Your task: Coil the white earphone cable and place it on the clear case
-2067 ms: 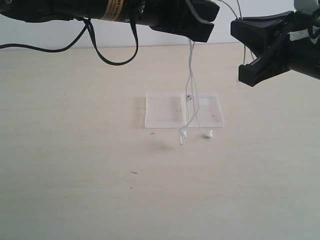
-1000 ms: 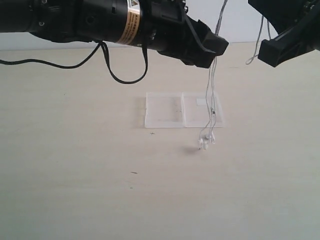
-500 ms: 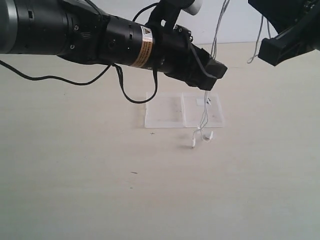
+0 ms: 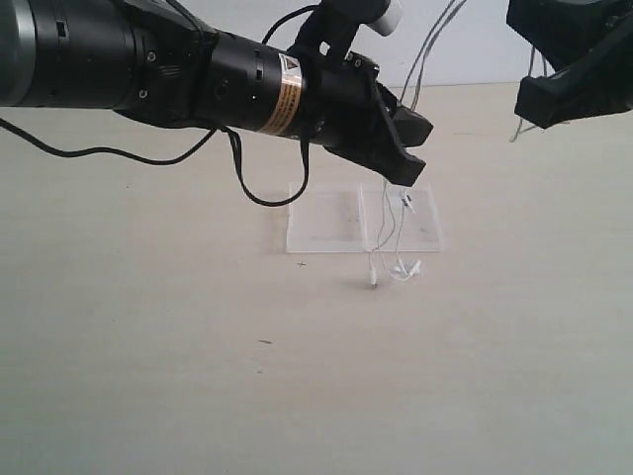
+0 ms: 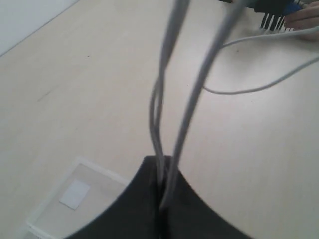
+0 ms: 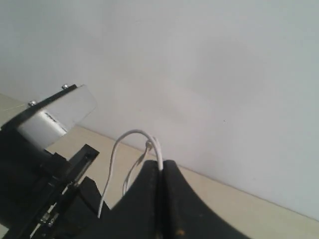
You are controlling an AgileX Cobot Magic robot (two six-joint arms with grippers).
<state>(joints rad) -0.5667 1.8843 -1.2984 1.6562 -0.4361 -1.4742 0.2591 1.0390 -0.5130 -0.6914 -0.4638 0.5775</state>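
Note:
The white earphone cable (image 4: pixel 425 54) hangs in thin strands from above the table. My left gripper (image 4: pixel 412 168) reaches across the middle and is shut on the strands just above the clear case (image 4: pixel 321 223). Below it the strands end in two earbuds (image 4: pixel 406 269) dangling by the case's front edge. In the left wrist view the cable (image 5: pixel 169 99) runs into the shut left gripper (image 5: pixel 162 172), with the case's white label (image 5: pixel 75 194) beneath. High at the right, my right gripper (image 4: pixel 529 104) is shut on another part of the cable (image 6: pixel 149 142), pinched at the right gripper's tips (image 6: pixel 160 167).
A black loop of arm wiring (image 4: pixel 267 183) hangs under the left arm, above the pale wooden table (image 4: pixel 148 346). A white wall (image 6: pixel 199 59) stands behind. In the left wrist view, a hand and a dark object (image 5: pixel 281 12) sit at the table's far edge.
The left gripper has closed on the cable strands and moved down. The earbuds have swung left and hang at about the same height. The right gripper has shifted slightly.

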